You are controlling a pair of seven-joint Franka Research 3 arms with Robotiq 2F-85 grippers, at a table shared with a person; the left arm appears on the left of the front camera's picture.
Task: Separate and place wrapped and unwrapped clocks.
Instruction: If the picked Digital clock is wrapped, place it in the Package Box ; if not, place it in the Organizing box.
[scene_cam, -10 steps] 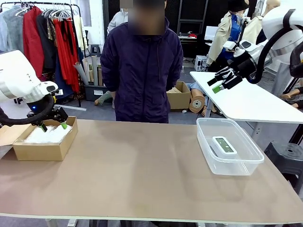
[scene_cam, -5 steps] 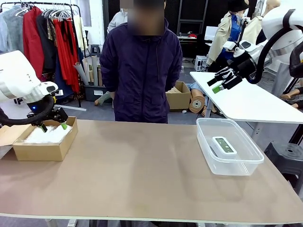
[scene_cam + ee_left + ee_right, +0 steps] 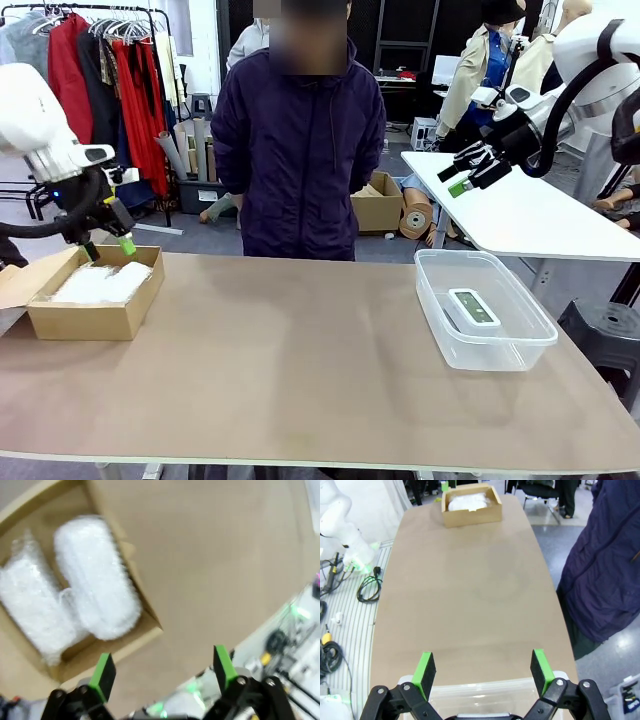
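My left gripper [image 3: 105,247] hangs apart over the cardboard box [image 3: 95,318] holding two wrapped clocks [image 3: 97,577]; my right gripper [image 3: 467,170], also apart, hangs above the plastic tub [image 3: 520,345] holding the bare clock [image 3: 472,306]. Swinging low could clip the box's rim.

Both arms wear smooth white rounded shells, with black cables looping from wrist to forearm. The left gripper [image 3: 108,246] and right gripper [image 3: 470,172] are black with jointed linkages, small screws at the pivots, and bright green pads on the fingertips [image 3: 105,671]. The person [image 3: 298,150] wears a dark navy zipped jacket
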